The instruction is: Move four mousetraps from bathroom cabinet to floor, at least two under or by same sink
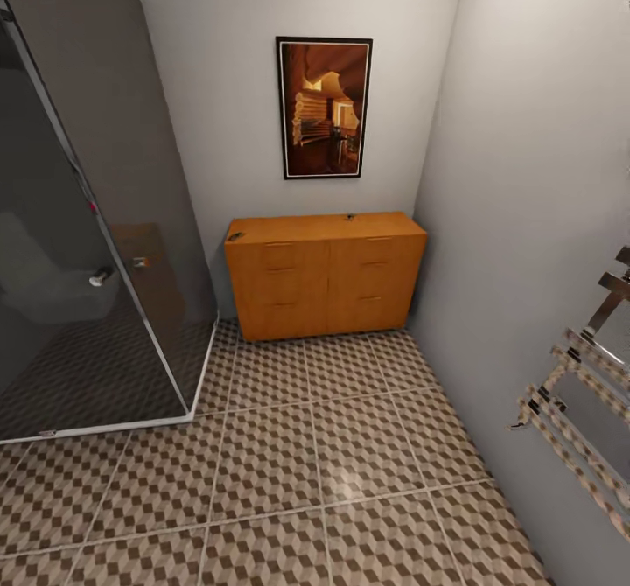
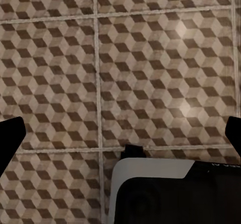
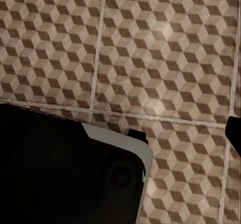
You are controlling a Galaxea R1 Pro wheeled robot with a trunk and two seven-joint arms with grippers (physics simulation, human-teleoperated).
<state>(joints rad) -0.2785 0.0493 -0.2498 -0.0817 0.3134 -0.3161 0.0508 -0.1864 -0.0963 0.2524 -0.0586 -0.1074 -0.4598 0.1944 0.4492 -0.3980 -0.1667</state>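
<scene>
The orange-brown cabinet (image 1: 324, 275) stands against the far wall, and all six drawer fronts look closed. Two tiny mousetraps lie on its top, one at the left front corner (image 1: 235, 236) and one near the back middle (image 1: 349, 217). Cube-patterned bathroom floor (image 1: 306, 455) stretches from me to the cabinet. My left gripper (image 2: 120, 133) hangs open over the floor tiles, its dark fingertips (image 2: 11, 138) at the view's two sides. The right gripper (image 3: 123, 133) is also open above the tiles, with one fingertip (image 3: 234, 133) at the view's edge. The sink is out of view.
A dark glass shower enclosure (image 1: 96, 245) fills the left side. A metal towel rail (image 1: 577, 394) juts from the right wall. A framed picture (image 1: 324, 107) hangs above the cabinet. My white and black base (image 2: 175, 191) shows under both wrists.
</scene>
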